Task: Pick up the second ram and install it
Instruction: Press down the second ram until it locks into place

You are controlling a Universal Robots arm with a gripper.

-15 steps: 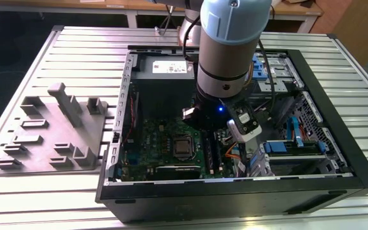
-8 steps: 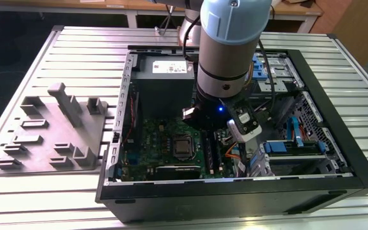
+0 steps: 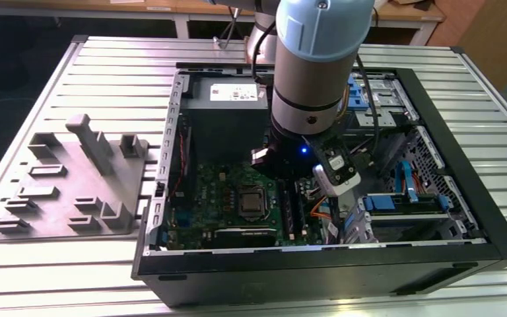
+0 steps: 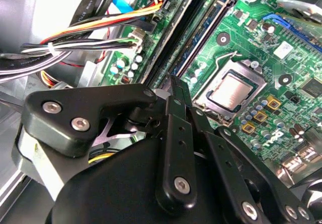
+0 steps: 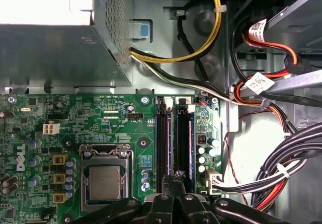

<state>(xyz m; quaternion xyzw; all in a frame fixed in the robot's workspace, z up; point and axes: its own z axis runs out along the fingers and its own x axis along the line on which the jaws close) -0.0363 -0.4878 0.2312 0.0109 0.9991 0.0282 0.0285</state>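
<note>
Exterior view: the arm is lowered into the open computer case (image 3: 430, 165), which lies on a slatted metal table (image 3: 121, 72). The gripper (image 3: 300, 198) is placed over the green motherboard (image 3: 227, 191), beside the memory slots (image 3: 293, 212). A grey moulded tray (image 3: 73, 188) is seen on the table at the exterior view's left.

Second wrist view: the gripper (image 4: 176, 85) is seen with its fingers (image 4: 177, 123) drawn narrowly together above the slots (image 4: 188, 38); the processor (image 4: 231, 90) lies beside them. The second ram is not pinched between them.

First wrist view: the fingertips (image 5: 177, 176) are held directly over the slots (image 5: 176, 141). Bundled cables (image 5: 282, 171) are noted alongside.
</note>
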